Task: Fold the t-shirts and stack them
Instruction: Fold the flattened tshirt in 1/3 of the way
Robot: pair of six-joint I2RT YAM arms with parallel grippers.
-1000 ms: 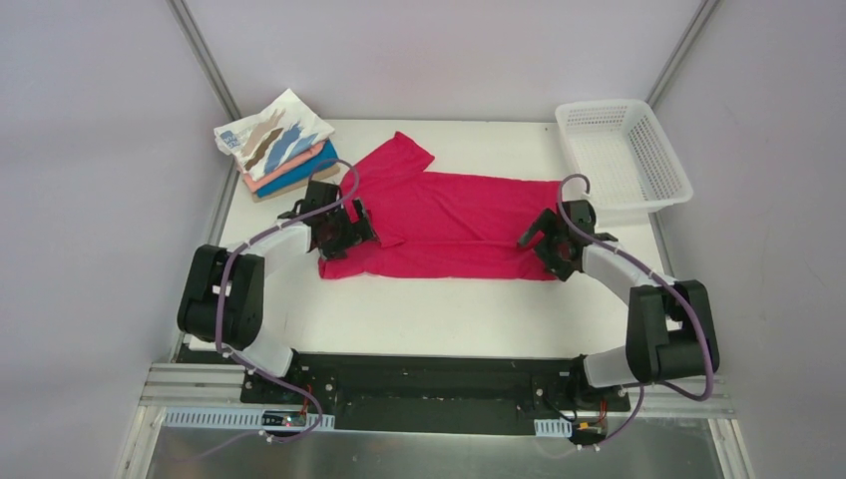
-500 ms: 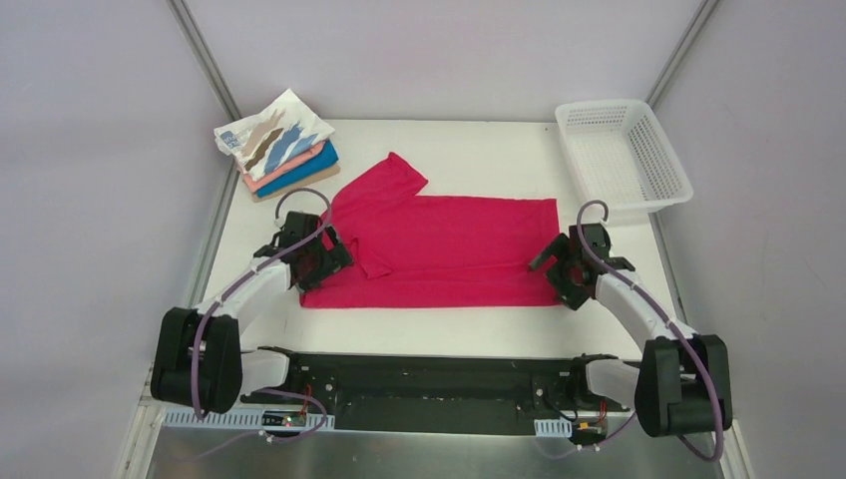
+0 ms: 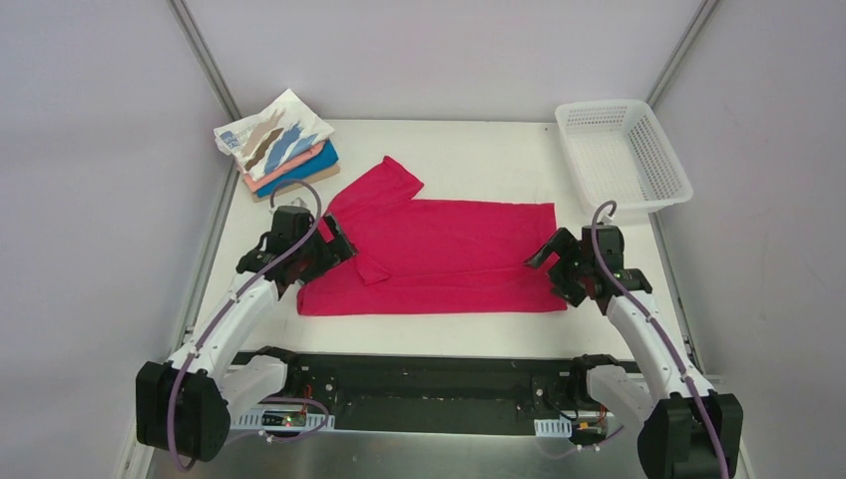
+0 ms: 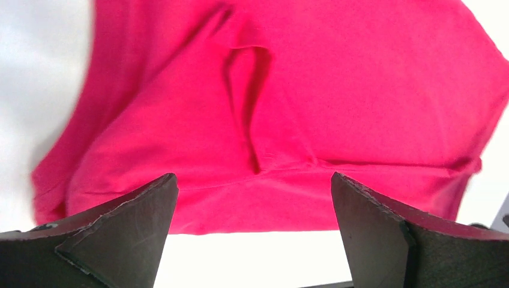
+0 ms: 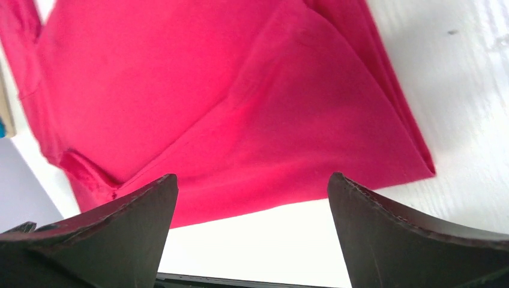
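Observation:
The crimson-pink t-shirt (image 3: 439, 254) lies flat on the white table (image 3: 469, 150), folded lengthwise, one sleeve sticking out at its upper left. It fills the left wrist view (image 4: 288, 120) and the right wrist view (image 5: 240, 114). My left gripper (image 3: 317, 251) is open and empty above the shirt's left end. My right gripper (image 3: 555, 269) is open and empty above the shirt's right end. A stack of folded shirts (image 3: 279, 145) sits at the far left: white with tan and blue streaks on top, then salmon, blue and tan.
A white plastic mesh basket (image 3: 624, 155) stands at the far right corner. The table's front edge and a black rail (image 3: 429, 374) run below the shirt. Grey walls enclose the table.
Both arms pulled back toward the near edge, dragging the shirt a little nearer. The jaws now stand open off the cloth, and the shirt lies flat.

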